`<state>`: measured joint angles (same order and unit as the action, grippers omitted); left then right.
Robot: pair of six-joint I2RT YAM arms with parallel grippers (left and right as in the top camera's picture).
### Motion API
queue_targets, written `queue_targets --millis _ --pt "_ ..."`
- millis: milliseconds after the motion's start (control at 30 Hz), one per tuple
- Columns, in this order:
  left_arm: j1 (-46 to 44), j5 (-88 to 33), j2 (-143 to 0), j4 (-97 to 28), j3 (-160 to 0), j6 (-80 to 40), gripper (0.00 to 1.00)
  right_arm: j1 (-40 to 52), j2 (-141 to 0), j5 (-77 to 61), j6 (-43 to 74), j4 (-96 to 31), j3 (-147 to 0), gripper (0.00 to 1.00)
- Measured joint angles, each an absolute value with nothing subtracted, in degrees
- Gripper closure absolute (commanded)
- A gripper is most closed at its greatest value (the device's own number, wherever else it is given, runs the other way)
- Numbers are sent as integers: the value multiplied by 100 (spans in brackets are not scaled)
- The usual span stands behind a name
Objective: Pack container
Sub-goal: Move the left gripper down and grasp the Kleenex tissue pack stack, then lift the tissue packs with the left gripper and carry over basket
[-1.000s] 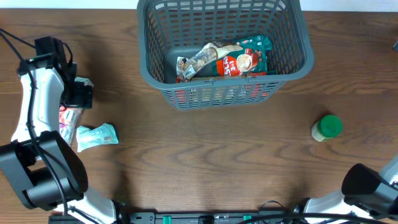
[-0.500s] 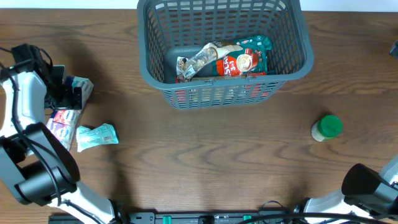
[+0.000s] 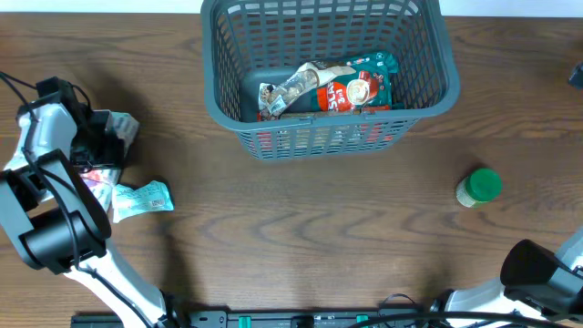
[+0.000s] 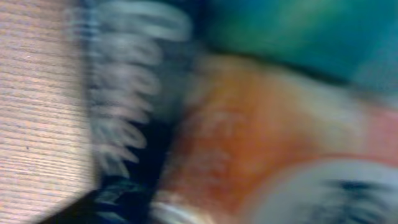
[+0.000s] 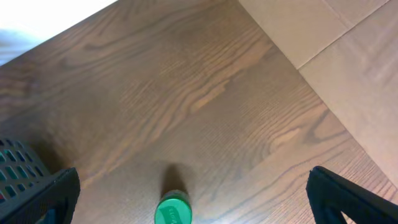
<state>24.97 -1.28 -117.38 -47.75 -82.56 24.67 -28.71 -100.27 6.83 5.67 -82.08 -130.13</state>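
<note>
Dark grey plastic lattice basket point(image 3: 444, 64) stands at the far middle of the brown wooden table point(image 3: 319, 219) with printed snack packets point(image 3: 339, 87) inside, while the left gripper point(image 3: 109, 137) near the left edge clamps a red-and-white printed packet point(image 3: 126, 126) and the right gripper point(image 5: 193, 186) is spread wide above a green-capped bottle point(image 5: 173, 211).

The latticed basket point(image 3: 209, 64) is dark grey, its packets point(image 3: 351, 88) red and teal. The table point(image 3: 301, 223) is brown wood-grain; the right-hand jar point(image 3: 480, 186) green-lidded.
</note>
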Motion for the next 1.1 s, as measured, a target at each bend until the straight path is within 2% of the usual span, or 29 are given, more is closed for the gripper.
queue_targets --millis 33,67,100,567,933,1100 --pt "2497 -126 -11738 -4775 -8272 2464 66 -2871 -10027 683 567 -8211 -13013 1" --pt "2497 -130 -11738 -4779 -8289 2427 90 -2871 -10027 681 567 -8211 -13013 1" --pt "2497 -126 -11738 -4781 -8302 2401 94 -2871 -10027 683 567 -8211 -13013 1" --pt "2495 -172 -11611 -4886 -8606 2204 94 -2871 -10027 683 567 -8213 -13013 1" --pt "2445 -276 -10064 -4862 -10477 1984 94 -2871 -10027 683 567 -8208 -13013 1" --pt "2056 -687 -9476 -4877 -11229 1951 94 -2871 -10027 683 567 -8206 -13013 1"
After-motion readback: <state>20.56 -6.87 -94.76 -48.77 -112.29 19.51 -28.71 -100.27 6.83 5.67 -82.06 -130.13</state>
